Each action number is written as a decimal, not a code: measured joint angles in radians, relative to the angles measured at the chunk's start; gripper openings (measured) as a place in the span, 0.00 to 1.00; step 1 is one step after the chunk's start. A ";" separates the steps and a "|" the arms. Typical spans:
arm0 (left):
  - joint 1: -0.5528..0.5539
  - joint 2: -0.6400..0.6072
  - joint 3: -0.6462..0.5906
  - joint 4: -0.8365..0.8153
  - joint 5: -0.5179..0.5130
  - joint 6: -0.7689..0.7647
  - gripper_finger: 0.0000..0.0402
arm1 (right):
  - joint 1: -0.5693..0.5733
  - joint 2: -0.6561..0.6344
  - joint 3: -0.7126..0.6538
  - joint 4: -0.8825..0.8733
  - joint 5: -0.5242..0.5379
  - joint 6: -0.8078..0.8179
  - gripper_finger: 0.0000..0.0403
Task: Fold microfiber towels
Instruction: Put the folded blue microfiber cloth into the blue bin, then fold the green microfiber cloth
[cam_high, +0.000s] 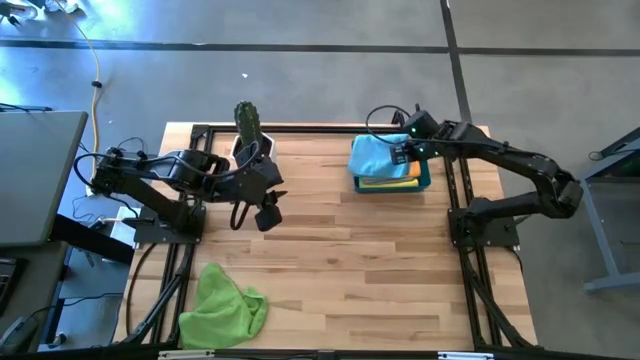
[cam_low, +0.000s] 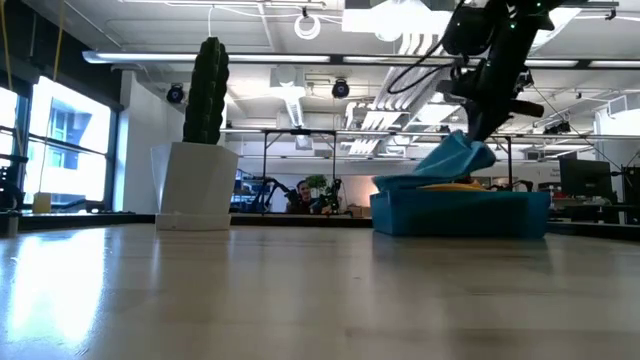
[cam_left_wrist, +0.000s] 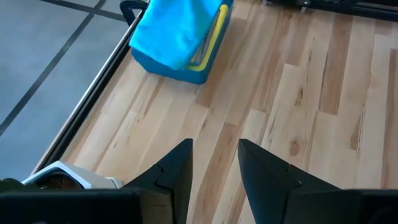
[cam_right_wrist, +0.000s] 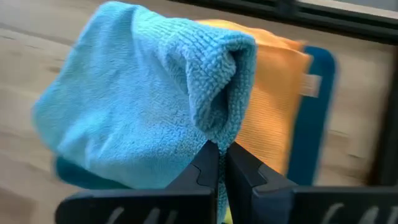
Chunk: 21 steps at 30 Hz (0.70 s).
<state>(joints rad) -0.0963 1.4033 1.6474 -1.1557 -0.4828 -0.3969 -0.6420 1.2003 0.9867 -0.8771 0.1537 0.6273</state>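
The right tool (cam_right_wrist: 217, 163) is clenched on a bunched fold of the light blue towel (cam_right_wrist: 143, 99), pinching it above the blue bin (cam_high: 425, 183), which sits at about two o'clock on the desk (cam_high: 340, 260) in the high view. Part of the towel hangs lifted from the pinch; the rest drapes over the bin. Under it, inside the bin, lie the orange towel (cam_right_wrist: 270, 93) and a yellow towel (cam_high: 385, 184).

The left tool (cam_left_wrist: 214, 168) is released and holds nothing. It hovers over bare desk at about ten o'clock, near the potted cactus (cam_high: 247, 125). A lime green towel (cam_high: 225, 305) lies crumpled at about seven o'clock, well apart from both tools.

Probable faults from this state:

1. Slip. The grip takes only a narrow ridge of pile. If the towel drags on the bin rim during a lift, the fold may pull out of the jaws.
2. Double pick. The blue towel rests directly on the orange one. Microfiber clings to microfiber, so the lower towel could ride up and drop outside the bin.
3. Bin shift. A snag on the rim could tip or slide the light bin toward the desk edge, which is close by.
4. Poor lay. A towel held by a bunched fold, not a corner, is likely to land crumpled, leaving no clean edge for folding.
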 joint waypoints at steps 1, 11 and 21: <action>0.000 0.000 0.000 0.000 0.000 0.000 0.29 | 0.000 0.000 0.000 -0.020 0.016 0.000 0.00; 0.000 0.000 0.000 0.000 0.000 -0.003 0.29 | 0.000 0.000 0.000 -0.055 0.153 -0.041 0.01; 0.000 0.000 0.000 -0.010 0.000 -0.020 0.29 | 0.000 0.000 0.000 -0.038 0.140 -0.110 0.35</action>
<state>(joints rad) -0.0963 1.4033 1.6470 -1.1654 -0.4824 -0.4166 -0.6418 1.2007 0.9869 -0.9150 0.2935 0.5172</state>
